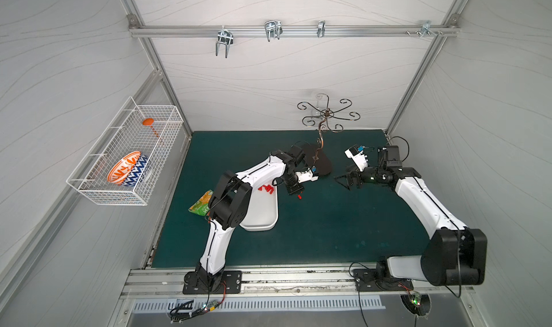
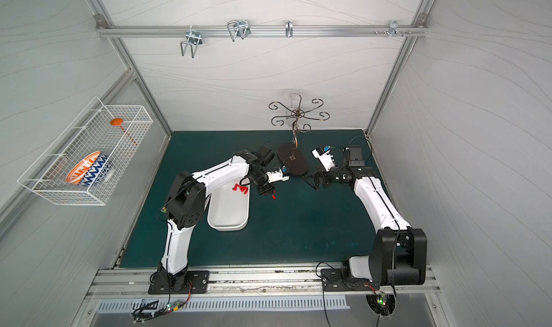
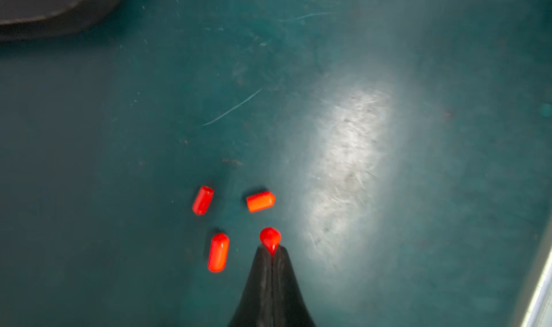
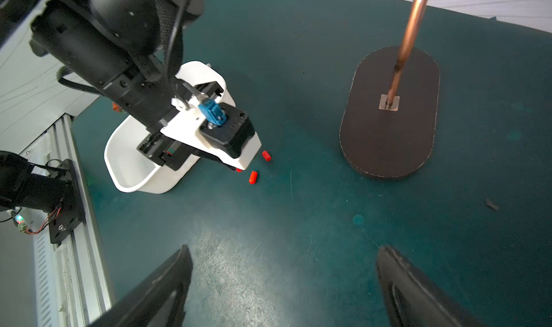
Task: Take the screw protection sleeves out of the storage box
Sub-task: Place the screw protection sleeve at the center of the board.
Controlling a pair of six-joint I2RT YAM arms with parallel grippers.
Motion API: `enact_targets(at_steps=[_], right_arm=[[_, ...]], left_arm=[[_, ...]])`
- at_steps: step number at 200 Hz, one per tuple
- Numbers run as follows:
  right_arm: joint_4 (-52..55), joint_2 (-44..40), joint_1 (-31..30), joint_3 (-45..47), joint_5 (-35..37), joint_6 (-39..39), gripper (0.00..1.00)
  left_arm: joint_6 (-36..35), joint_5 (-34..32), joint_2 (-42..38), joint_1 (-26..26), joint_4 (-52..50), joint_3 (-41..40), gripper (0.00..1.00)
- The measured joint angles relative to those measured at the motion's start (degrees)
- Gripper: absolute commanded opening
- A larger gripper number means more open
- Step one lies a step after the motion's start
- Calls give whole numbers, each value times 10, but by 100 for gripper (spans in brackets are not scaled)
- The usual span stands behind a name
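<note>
The white storage box (image 1: pixel 263 213) (image 2: pixel 228 209) lies on the green mat beside the left arm. Several red screw protection sleeves (image 1: pixel 266 189) (image 2: pixel 241 188) are bunched at its far end. My left gripper (image 1: pixel 298 194) (image 3: pixel 271 249) hovers just right of the box, shut on one red sleeve (image 3: pixel 270 236) pinched at its tips. Three more sleeves lie on the mat under it (image 3: pixel 202 200) (image 3: pixel 260 201) (image 3: pixel 218 252). Two of them also show in the right wrist view (image 4: pixel 253 177) (image 4: pixel 266 155). My right gripper (image 1: pixel 343 183) (image 4: pixel 285 249) hangs open and empty over bare mat further right.
A metal hook stand with a dark oval base (image 1: pixel 321 164) (image 4: pixel 388 116) stands between the two grippers towards the back. A green snack packet (image 1: pixel 201 204) lies left of the box. A white wire basket (image 1: pixel 98 191) on the left wall holds a patterned bowl (image 1: pixel 128 168).
</note>
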State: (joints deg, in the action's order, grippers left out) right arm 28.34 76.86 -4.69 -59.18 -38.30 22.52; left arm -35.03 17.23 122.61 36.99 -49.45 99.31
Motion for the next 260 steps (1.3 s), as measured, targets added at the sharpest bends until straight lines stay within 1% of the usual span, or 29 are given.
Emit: enact_targets(at_steps=[30,46,69,99,126,170,191,225,242,260], right_arm=[[0,0,2,0,0,-4,99],[-1,0,2,0,-1,-6,99],[-1,0,2,0,-3,-7,99],[-5,0,2,0,-5,-7,99],[-5,0,2,0,-6,-7,99],[-5,0,3,0,-7,-7,99],[-5,-3,5,0,-7,-6,99],[-5,-15,4,0,-23,-4,99],[-5,-16,-11,0,-26,0,99],[-4,-16,-49,0,-26,7,99]], left_arm=[[8,-10,25,3,8,16,7],[14,-14,39,6,13,31,12],[19,-16,64,11,17,63,15],[26,-17,85,15,20,85,23],[30,-17,89,15,19,89,28],[33,-16,85,15,19,89,31],[32,-7,56,11,18,63,33],[23,11,-44,-5,3,-7,36],[17,19,-97,-23,-2,-43,37],[10,22,-153,-56,-7,-90,38]])
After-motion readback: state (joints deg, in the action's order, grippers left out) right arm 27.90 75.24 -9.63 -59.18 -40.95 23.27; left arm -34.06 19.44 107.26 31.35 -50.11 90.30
